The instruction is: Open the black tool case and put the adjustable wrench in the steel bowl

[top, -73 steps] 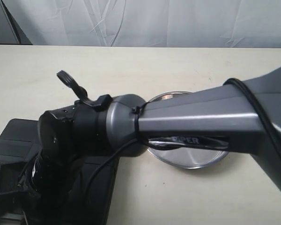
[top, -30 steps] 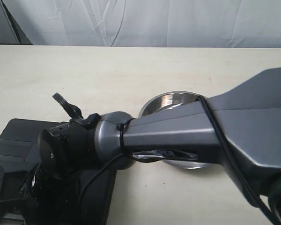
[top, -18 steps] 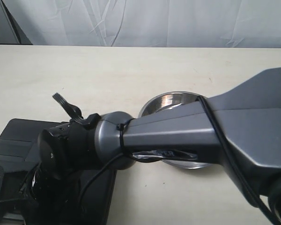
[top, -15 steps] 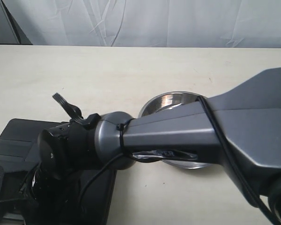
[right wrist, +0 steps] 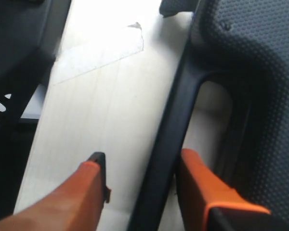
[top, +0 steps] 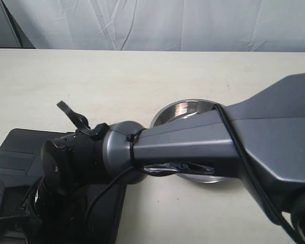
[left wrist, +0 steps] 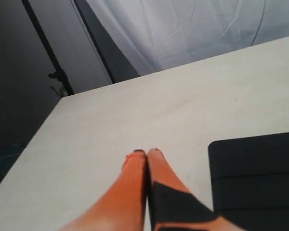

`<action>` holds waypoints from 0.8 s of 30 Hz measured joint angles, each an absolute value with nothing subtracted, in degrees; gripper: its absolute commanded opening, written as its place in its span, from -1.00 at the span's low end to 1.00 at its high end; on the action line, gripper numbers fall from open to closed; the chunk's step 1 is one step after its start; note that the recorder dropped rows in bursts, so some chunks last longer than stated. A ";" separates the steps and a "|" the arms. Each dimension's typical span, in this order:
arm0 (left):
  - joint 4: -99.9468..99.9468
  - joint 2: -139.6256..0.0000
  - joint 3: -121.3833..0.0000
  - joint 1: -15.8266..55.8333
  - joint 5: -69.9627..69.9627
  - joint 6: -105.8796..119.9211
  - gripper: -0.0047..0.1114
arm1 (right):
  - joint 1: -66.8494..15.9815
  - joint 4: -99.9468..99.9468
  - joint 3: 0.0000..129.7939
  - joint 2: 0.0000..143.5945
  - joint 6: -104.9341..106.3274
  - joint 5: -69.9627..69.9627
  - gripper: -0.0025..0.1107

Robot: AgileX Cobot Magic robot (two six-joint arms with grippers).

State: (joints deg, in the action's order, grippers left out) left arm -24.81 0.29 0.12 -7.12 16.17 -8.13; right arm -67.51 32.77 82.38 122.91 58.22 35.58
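The black tool case [top: 15,147] lies shut at the near left of the table, so the adjustable wrench is hidden. Behind my right arm [top: 203,137], which reaches across over the case, only part of the steel bowl [top: 185,108] shows. In the right wrist view my right gripper [right wrist: 143,162] is open, its orange fingers [right wrist: 92,169] on either side of the case's black handle bar [right wrist: 169,130], which lies close against one finger. My left gripper [left wrist: 147,153] is shut on nothing, above bare table beside a corner of the case [left wrist: 255,168].
A white curtain [top: 157,23] hangs behind the table's far edge. A strip of pale tape [right wrist: 98,53] lies on the table near the case's handle. Dark poles [left wrist: 48,57] stand beyond the table's left edge.
Since 2.4 s ago my right arm has dropped lower and swung nearer over the case, covering more of the bowl's near side. Over the last second it has stayed nearly still.
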 measured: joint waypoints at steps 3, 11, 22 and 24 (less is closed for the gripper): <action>-31.22 0.29 0.12 -7.12 19.90 -13.36 -0.91 | -67.51 32.77 82.38 122.91 58.22 35.58 -0.15; -45.95 0.29 0.12 -7.12 29.17 -23.56 -0.91 | -67.51 32.77 82.38 122.91 58.22 35.58 -0.15; -50.86 0.29 0.12 -7.12 32.46 -24.18 -0.91 | -67.51 32.77 82.38 122.91 58.22 35.10 -0.58; -50.86 0.29 0.12 -7.12 32.46 -24.18 -0.91 | -67.51 32.59 82.38 122.91 58.08 34.77 -0.93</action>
